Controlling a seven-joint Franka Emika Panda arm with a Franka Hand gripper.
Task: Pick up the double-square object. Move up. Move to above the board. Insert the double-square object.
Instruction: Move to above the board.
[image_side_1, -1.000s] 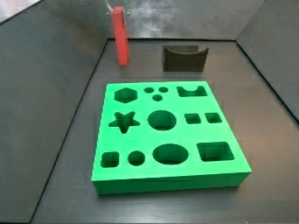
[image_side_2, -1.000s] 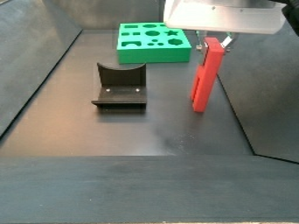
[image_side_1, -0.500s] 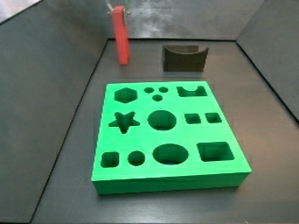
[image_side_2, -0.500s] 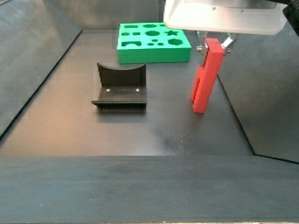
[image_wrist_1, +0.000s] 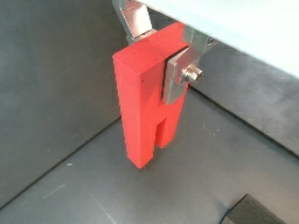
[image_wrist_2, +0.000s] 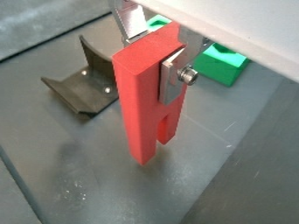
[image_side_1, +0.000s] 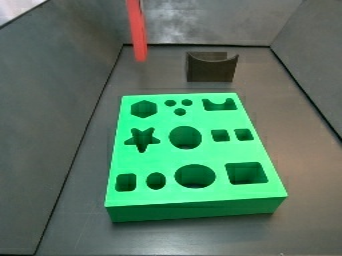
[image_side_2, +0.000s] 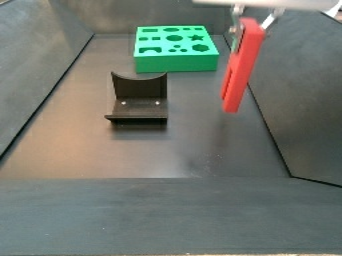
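The double-square object (image_wrist_1: 146, 101) is a tall red bar with a lengthwise groove, hanging upright. It shows in both wrist views (image_wrist_2: 146, 96) and both side views (image_side_1: 135, 28) (image_side_2: 241, 65). My gripper (image_wrist_1: 162, 51) is shut on its top end, one silver finger (image_wrist_1: 180, 70) on each side; it also shows in a wrist view (image_wrist_2: 158, 51). The bar hangs clear of the floor. The green board (image_side_1: 187, 150) with shaped holes lies flat, apart from the bar, and shows in a side view (image_side_2: 177, 48) and a wrist view (image_wrist_2: 222, 63).
A dark grey block with a curved notch (image_side_2: 135, 98) stands on the floor apart from bar and board, seen also in a side view (image_side_1: 210, 66) and a wrist view (image_wrist_2: 82, 83). Sloping grey walls (image_side_1: 54, 120) enclose the floor.
The gripper has risen with the red bar; the bar's lower end has left the floor and it sits higher in both side views. Board and block have not moved.
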